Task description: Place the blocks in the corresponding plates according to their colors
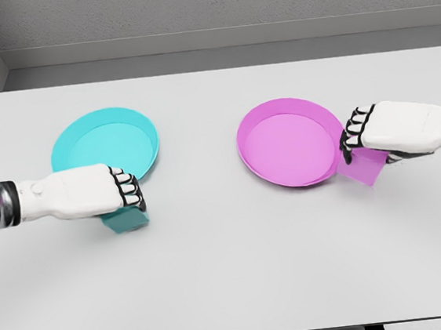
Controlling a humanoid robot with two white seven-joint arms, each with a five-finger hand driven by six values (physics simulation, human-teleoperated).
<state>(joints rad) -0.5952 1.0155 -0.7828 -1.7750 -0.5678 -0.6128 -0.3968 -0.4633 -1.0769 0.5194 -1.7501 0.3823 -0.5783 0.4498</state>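
Fingers (pixel 128 189) of the left hand (pixel 89 190) curl down over the teal block (pixel 126 220), which shows only as a dark teal wedge under and just past the knuckles, sitting at the table's (pixel 232 274) surface. Beyond that hand, touching its far side as seen from the head view, lies the teal plate (pixel 105 144), its near rim partly covered by the hand's back. The left arm comes in low from the picture's left edge, with a dark wrist cuff.

Across the table, the right hand (pixel 394 131) is clenched on the pink block (pixel 362 167), whose lower corner sticks out beneath the fingertips and palm. Just inward of those fingertips sits the pink plate (pixel 291 142), its rim meeting the block's edge. Both plates hold nothing inside. Whether either block is lifted clear of the table cannot be told.
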